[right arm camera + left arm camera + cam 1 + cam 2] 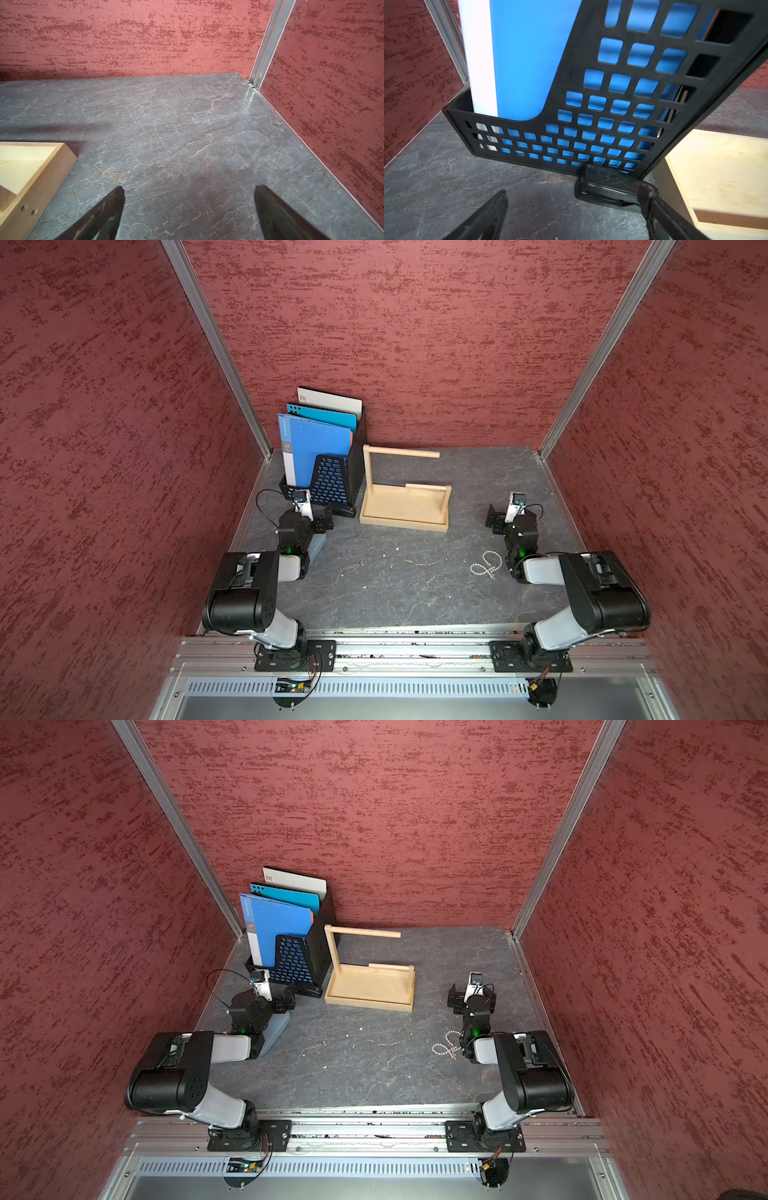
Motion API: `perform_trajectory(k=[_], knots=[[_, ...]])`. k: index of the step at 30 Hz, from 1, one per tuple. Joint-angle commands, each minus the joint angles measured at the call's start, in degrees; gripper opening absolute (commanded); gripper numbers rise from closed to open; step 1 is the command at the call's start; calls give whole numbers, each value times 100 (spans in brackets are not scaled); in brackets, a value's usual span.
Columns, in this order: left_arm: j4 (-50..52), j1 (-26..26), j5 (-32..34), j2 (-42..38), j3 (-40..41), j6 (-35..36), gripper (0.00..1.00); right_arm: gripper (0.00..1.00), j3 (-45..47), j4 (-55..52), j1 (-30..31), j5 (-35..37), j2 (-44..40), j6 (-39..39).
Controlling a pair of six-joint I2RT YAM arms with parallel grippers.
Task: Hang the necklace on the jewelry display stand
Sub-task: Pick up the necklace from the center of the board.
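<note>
Both wrist views cut off the pale wooden jewelry display stand (403,525). Its long top dowel runs along the back wall, free end pointing right. The looped pale beaded necklace (486,565) lies on the grey marbled table (395,597) just beside the right arm. The left hand (573,191) and right hand (189,188) are released and empty, with the display stand between them.

- The jewelry display stand (404,526) (368,1005) is pale wood, with a rectangular rimmed tray base, a tall post carrying a long horizontal dowel, and a short post with a low bar. It stands upright on the surface, just right of the black file rack (358,456).
- The necklace (486,565) (446,1046), a pale beaded strand in loose loops, lies flat on the surface, well apart from the file rack, to its right and nearer the front.
</note>
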State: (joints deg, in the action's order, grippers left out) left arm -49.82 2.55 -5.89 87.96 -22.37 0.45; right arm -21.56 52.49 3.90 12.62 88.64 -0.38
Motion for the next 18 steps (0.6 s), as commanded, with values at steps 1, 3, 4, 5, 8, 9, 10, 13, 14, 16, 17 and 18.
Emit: perform_trajectory(k=[1, 3, 4, 5, 8, 9, 10, 13, 14, 16, 17, 18], knots=[[-80, -8, 35, -9, 31, 42, 99, 99, 24, 156, -43, -85, 4, 56], [-80, -5, 27, -13, 31, 43, 99, 99, 28, 156, -40, -82, 4, 56], [-80, -5, 30, -10, 31, 39, 100, 99, 26, 156, -39, -81, -3, 63], [-82, -4, 27, -9, 31, 42, 99, 99, 27, 156, -39, -84, 2, 51], [-140, 34, -57, 6, 35, 30, 99, 99, 23, 152, -39, -84, 4, 54], [-140, 53, -87, 7, 39, 19, 99, 99, 18, 148, -40, -84, 0, 55], [-142, 67, -112, 9, 40, 13, 99, 99, 16, 144, -39, -84, 4, 51], [-107, 47, -72, 1, 40, 7, 100, 99, 112, 300, -39, -113, -30, 26], [-107, 44, -66, -6, 39, 8, 100, 99, 178, 402, -43, -239, -62, -18], [-98, 45, -65, 1, 29, 8, 99, 99, 240, 371, -30, -506, -281, -133], [-89, 44, -66, -13, 31, 16, 100, 99, 224, 209, -33, -555, -433, -156], [-80, 40, -57, -14, 31, 9, 100, 99, 165, -72, -34, -582, -719, -172]])
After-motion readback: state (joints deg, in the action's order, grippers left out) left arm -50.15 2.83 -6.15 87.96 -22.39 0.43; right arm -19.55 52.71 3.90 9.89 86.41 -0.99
